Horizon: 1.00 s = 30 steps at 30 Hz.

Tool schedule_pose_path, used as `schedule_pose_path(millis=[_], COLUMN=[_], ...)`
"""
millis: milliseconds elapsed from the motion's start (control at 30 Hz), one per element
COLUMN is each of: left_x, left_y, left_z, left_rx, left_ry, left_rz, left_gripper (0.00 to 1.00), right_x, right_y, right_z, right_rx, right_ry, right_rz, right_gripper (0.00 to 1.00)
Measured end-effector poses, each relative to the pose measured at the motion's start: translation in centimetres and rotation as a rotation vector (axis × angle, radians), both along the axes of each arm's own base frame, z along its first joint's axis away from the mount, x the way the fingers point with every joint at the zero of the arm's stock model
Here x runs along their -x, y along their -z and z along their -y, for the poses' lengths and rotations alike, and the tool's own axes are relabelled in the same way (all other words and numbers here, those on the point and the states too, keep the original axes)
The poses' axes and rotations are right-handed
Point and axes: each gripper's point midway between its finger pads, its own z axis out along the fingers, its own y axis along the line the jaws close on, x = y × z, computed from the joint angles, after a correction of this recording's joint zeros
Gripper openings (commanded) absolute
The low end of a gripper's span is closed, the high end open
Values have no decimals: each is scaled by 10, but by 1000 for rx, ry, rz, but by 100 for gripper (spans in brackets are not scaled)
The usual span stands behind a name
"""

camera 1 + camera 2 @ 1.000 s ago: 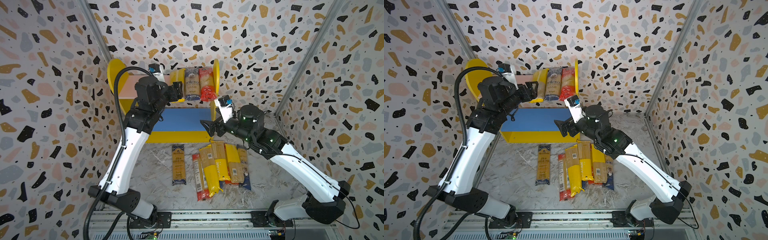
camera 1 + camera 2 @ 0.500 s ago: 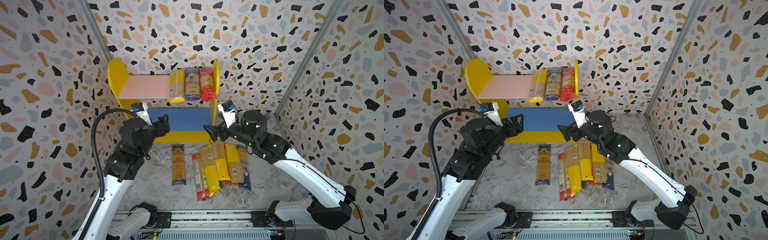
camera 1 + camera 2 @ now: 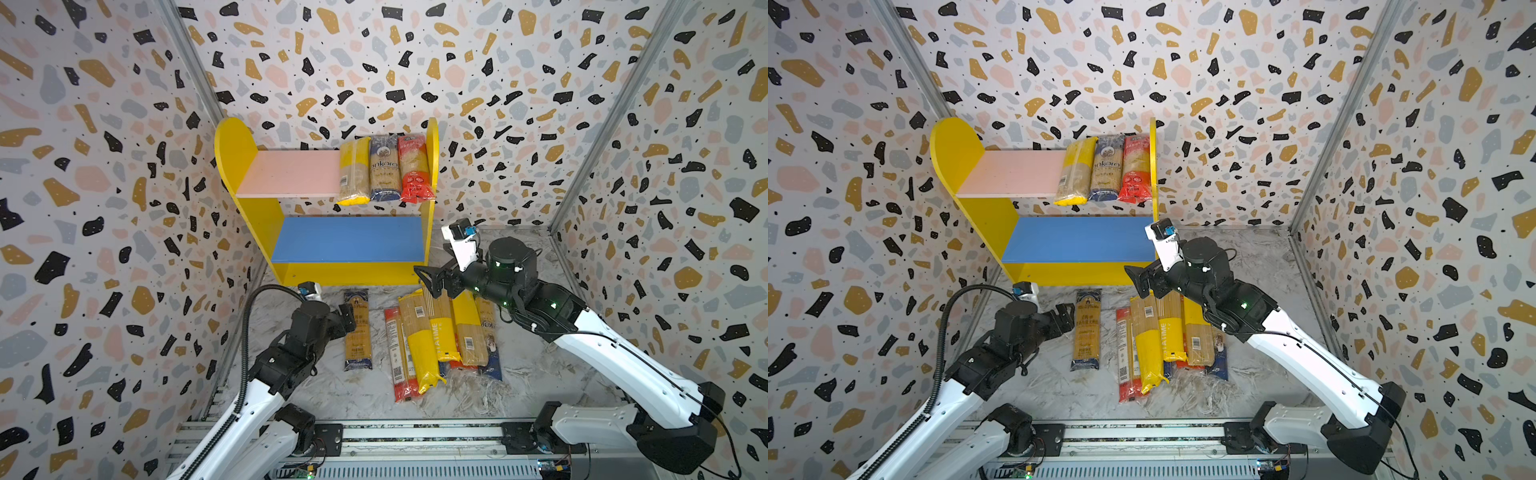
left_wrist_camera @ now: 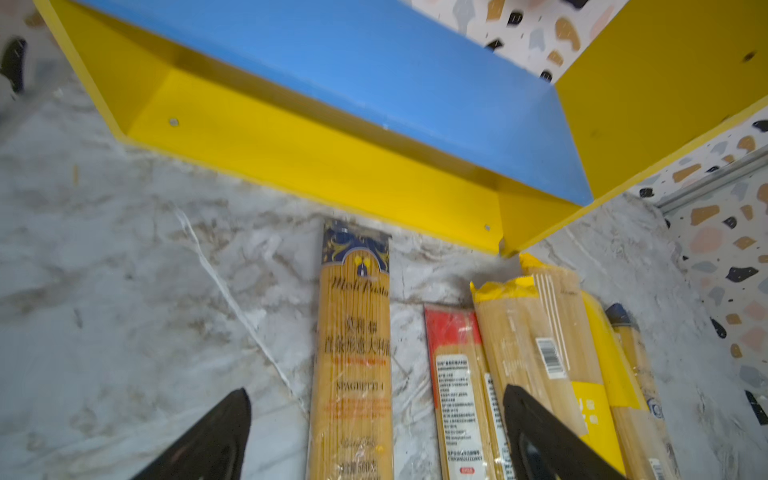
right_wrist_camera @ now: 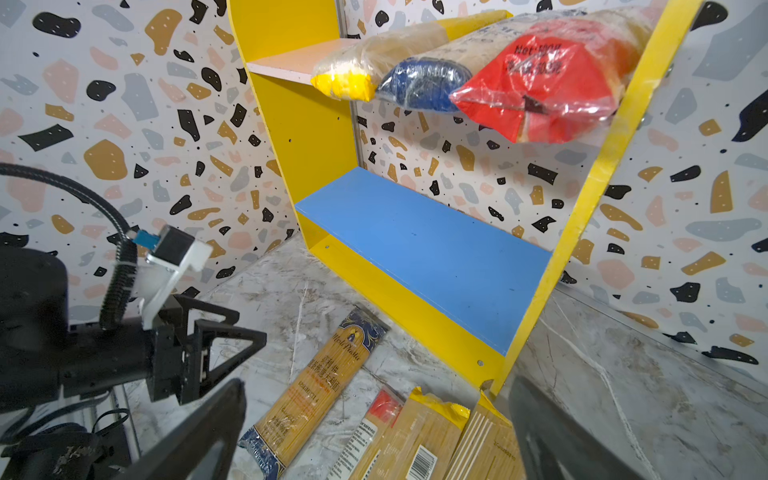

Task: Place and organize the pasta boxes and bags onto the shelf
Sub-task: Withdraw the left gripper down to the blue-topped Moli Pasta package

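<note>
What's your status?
Left end effector open over lone pack. Right end effector open above pile. Three packs on shelf, top board. Nothing in the way.

Bright, even light is flooding the scene, leaving only soft shadows under the shelf. Glare is shining on the red bag; the left wrist view is smearing slightly.
</note>
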Motion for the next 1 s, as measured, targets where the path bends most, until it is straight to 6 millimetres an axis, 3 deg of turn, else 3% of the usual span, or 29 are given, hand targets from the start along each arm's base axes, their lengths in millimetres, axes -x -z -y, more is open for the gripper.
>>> schedule_pose_path(millis=[167,400,500,1000], left_x=[-1,7,11,5], left_y=[30,100,121,164], left_z=[15,16,18,32], left_rx=[-13,-81,-124,-177], left_ry=[13,-22,-31,-91], left_rz=[-27,-121,-148,-168], left_gripper=[99,99,100,99], right_x=[1,0,-1,1], right_y=[14,34,37,41], right_z=[-2,-3,-3,6], right_rx=[12,29,33,28], right_ry=[-2,7,11,35], right_rz=[-27,-60,-65,-56], right_gripper=[99,99,99,99])
